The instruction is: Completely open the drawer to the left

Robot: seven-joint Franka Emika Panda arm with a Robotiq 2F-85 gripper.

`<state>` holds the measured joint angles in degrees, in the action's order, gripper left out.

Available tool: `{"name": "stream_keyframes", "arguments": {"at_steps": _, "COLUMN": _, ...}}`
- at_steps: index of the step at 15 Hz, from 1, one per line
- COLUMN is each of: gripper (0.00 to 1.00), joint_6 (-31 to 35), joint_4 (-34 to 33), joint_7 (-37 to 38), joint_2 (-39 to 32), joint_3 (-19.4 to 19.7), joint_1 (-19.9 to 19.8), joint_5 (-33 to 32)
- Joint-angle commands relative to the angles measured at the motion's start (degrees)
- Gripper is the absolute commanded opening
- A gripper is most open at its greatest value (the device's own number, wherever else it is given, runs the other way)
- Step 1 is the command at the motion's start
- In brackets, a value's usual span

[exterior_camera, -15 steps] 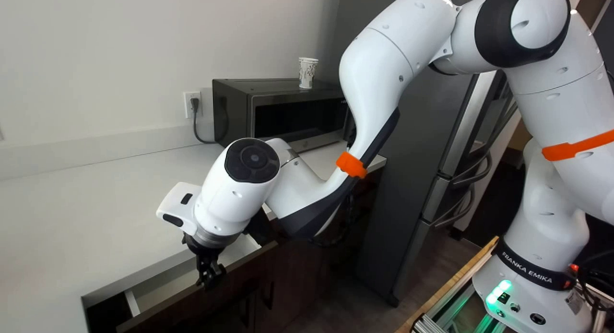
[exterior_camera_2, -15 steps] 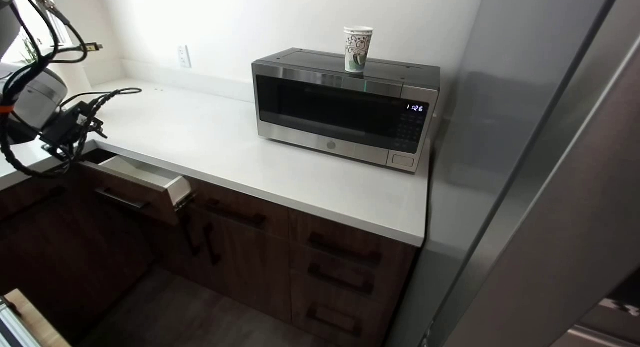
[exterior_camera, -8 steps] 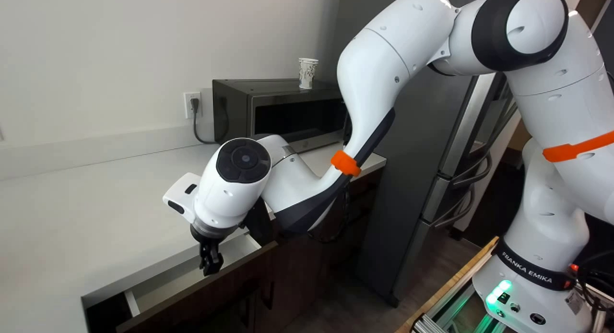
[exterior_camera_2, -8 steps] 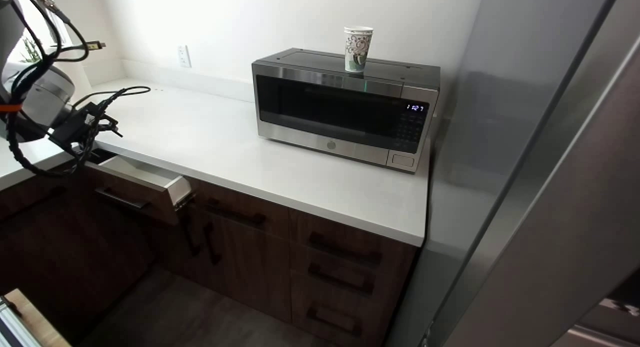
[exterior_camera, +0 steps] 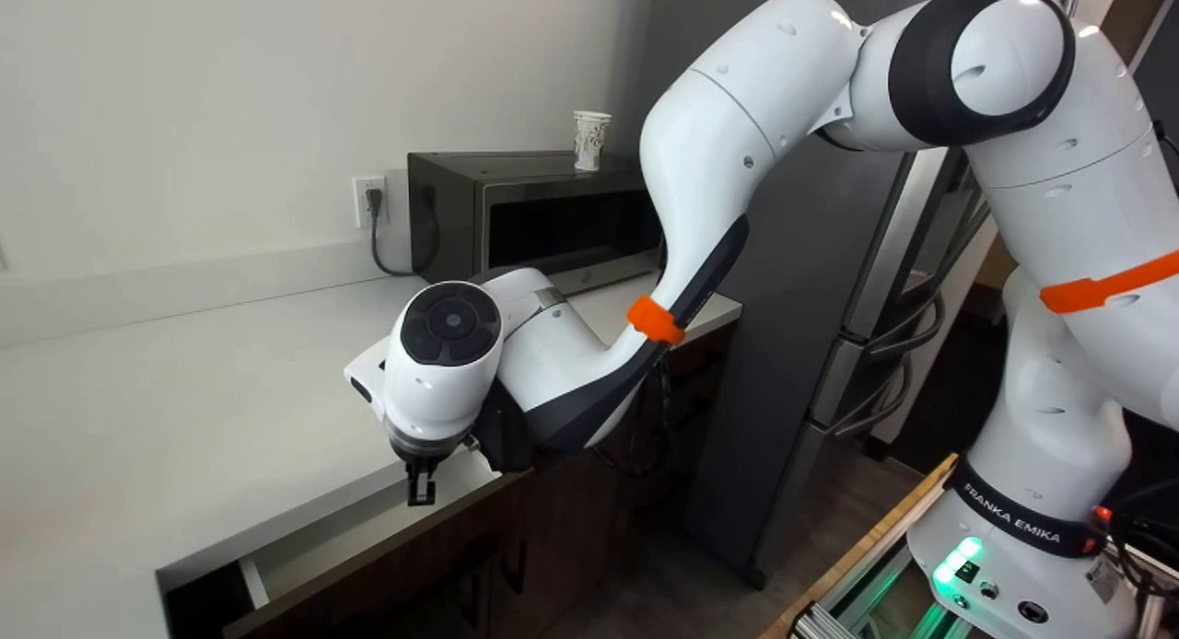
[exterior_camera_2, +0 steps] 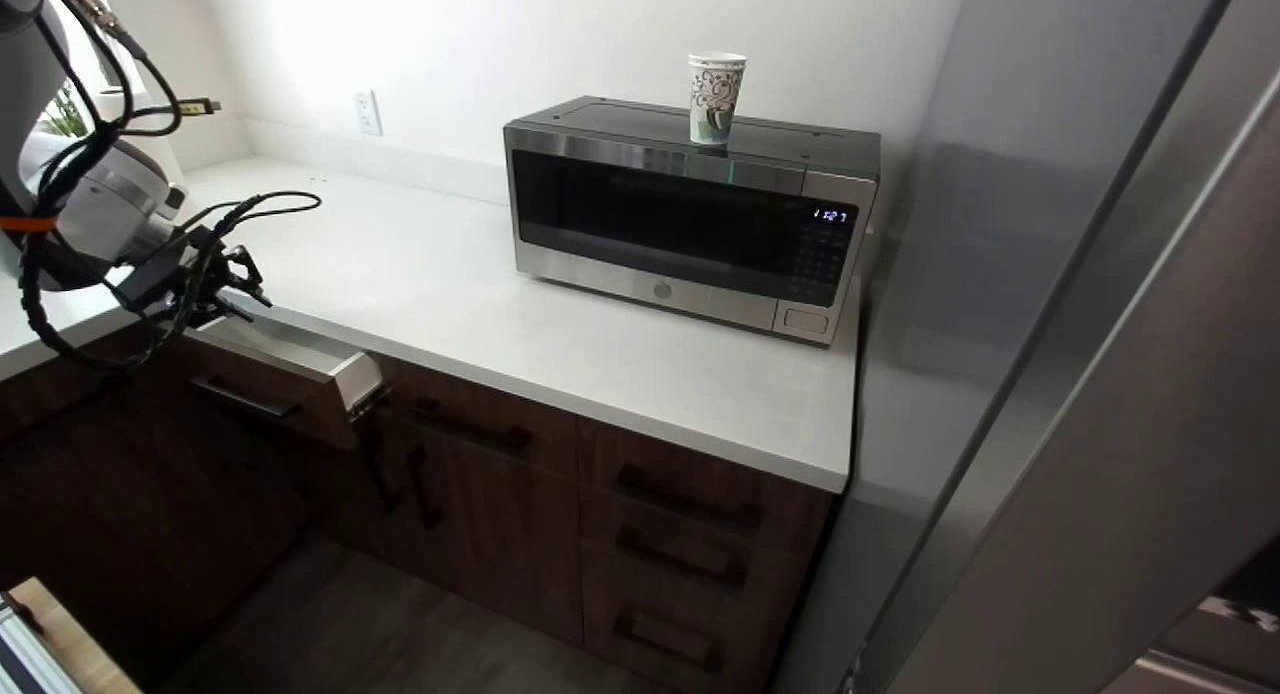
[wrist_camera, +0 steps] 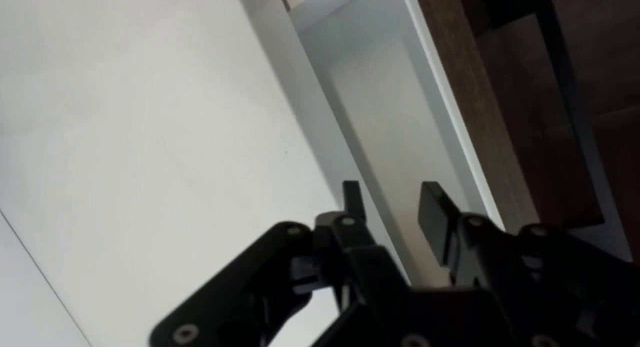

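The drawer stands partly pulled out in both exterior views, its pale inside showing behind a dark brown wooden front. A metal bar handle runs across that front. My gripper points down over the drawer's opening, behind the front panel. In the wrist view the gripper has its black fingers apart, with nothing between them. The left finger lies over the counter edge and the right one over the drawer's inside, near its front wall. Whether the tips reach below the rim I cannot tell.
A white countertop overhangs the back of the drawer. Farther along stands a microwave with a paper cup on top. Dark cabinet doors lie below, and a grey fridge rises beyond.
My gripper has swung rightward in both exterior views, from over the drawer's front edge to over its inside, and turned more upright. Its fingers look closer together. The drawer has not moved.
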<state>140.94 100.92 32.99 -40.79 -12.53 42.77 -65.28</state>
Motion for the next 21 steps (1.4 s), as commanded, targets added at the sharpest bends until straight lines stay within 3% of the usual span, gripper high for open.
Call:
{"name": "stream_keyframes", "arguments": {"at_steps": 1, "gripper": 0.05, "joint_6": -1.2, "joint_4": -0.5, "joint_7": 2.9, "joint_2": -1.4, "joint_3": 1.0, "joint_1": 1.2, "joint_5": 1.2}}
{"name": "stream_keyframes", "arguments": {"at_steps": 2, "gripper": 0.0, "joint_6": -1.3, "joint_4": -0.5, "joint_7": 4.3, "joint_2": -1.6, "joint_3": 1.5, "joint_1": 1.5, "joint_5": 0.6}}
{"name": "stream_keyframes", "arguments": {"at_steps": 21, "gripper": 0.0, "joint_6": 2.0, "joint_4": -1.2, "joint_7": 9.0, "joint_2": -6.4, "joint_3": 2.7, "joint_1": 0.7, "joint_5": -0.8}}
